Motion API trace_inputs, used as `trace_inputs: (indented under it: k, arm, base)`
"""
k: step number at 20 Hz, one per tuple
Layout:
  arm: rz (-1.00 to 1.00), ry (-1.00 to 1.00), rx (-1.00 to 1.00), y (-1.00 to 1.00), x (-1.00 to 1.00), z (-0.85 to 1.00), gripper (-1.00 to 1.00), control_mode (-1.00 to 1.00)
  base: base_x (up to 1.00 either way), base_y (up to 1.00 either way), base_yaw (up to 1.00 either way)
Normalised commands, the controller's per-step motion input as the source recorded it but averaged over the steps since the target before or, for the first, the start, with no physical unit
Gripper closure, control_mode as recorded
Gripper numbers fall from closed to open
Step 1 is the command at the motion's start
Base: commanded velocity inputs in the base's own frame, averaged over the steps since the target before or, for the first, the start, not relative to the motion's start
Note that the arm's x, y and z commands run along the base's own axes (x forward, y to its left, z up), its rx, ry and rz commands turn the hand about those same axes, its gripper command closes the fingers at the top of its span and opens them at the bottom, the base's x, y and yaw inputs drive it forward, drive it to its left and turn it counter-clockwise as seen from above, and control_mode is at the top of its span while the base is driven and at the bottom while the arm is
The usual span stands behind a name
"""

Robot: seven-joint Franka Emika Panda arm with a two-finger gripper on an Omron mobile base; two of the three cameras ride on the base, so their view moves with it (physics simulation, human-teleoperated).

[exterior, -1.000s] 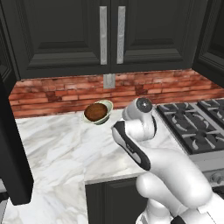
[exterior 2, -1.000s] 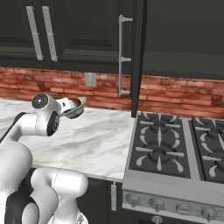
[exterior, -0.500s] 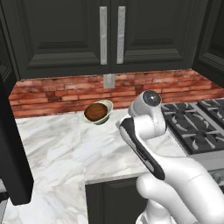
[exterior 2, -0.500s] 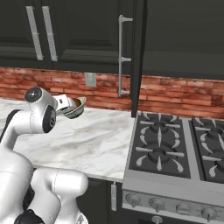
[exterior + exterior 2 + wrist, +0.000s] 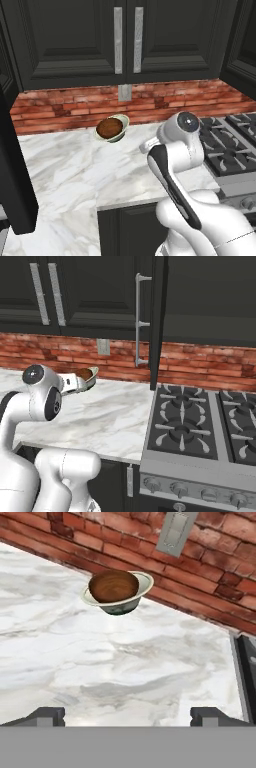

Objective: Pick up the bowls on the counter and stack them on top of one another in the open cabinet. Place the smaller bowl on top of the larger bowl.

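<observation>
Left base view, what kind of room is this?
A rendered home kitchen, it appears: a white marble counter against a red brick backsplash, black wall cabinets with silver handles above, and a gas stove beside it. Two bowls, reddish-brown in cream, sit on the counter.

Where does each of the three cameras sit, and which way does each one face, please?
Left base view: behind the arm's left, looking forward and down at the counter and bowls; arm at lower right.
Right base view: behind its right, over stove and counter; arm at lower left.
Hand view: on the hand, looking along the open end effector at the bowls.
All share the bowls, counter and brick wall.
</observation>
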Motion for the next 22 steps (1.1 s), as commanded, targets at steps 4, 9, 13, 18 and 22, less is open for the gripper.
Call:
trace_inputs:
  k: [4, 9, 13, 18, 22]
  arm:
    - [0.0, 0.03, 0.17, -0.02, 0.05, 0.0, -1.0, -1.0]
    - [-0.01, 0.06, 0.35, -0.11, 0.04, 0.0, -1.0, -1.0]
    - [-0.06, 0.02, 0.31, 0.0, 0.03, 0.0, -1.0, -1.0]
    - [-0.01, 0.0, 0.05, 0.01, -0.01, 0.0, -1.0, -1.0]
    - [-0.05, 0.01, 0.03, 0.16, 0.29, 0.0, -1.0, -1.0]
  base:
    - [0.0, 0.0, 0.0]
    - [0.0, 0.0, 0.0]
    - [0.0, 0.0, 0.0]
    - [0.0, 0.0, 0.0]
    - [0.0, 0.0, 0.0]
